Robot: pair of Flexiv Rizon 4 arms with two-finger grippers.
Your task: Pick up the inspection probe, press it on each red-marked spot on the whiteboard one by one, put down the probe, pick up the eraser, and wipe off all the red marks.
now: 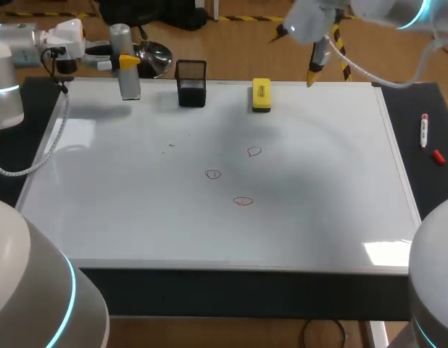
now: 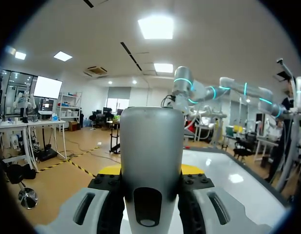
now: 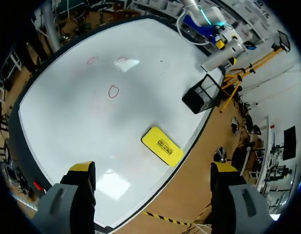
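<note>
The inspection probe [image 1: 125,67], a silver cylinder, hangs upright over the whiteboard's [image 1: 137,210] far left corner. My left gripper [image 1: 127,62] is shut on it. In the left wrist view the probe [image 2: 151,156] fills the space between the fingers of that gripper [image 2: 151,171]. Three red marks [image 1: 254,151] [image 1: 213,174] [image 1: 243,201] sit near the board's middle. The yellow eraser [image 1: 261,95] lies at the far edge. My right gripper [image 1: 296,54] hangs open and empty high above that edge. Left of this gripper [image 3: 153,168] lie the eraser [image 3: 162,146] and the red marks [image 3: 113,91].
A black mesh pen holder [image 1: 191,82] stands at the far edge between the probe and the eraser. A red marker [image 1: 425,130] and its cap [image 1: 438,156] lie on the dark mat right of the board.
</note>
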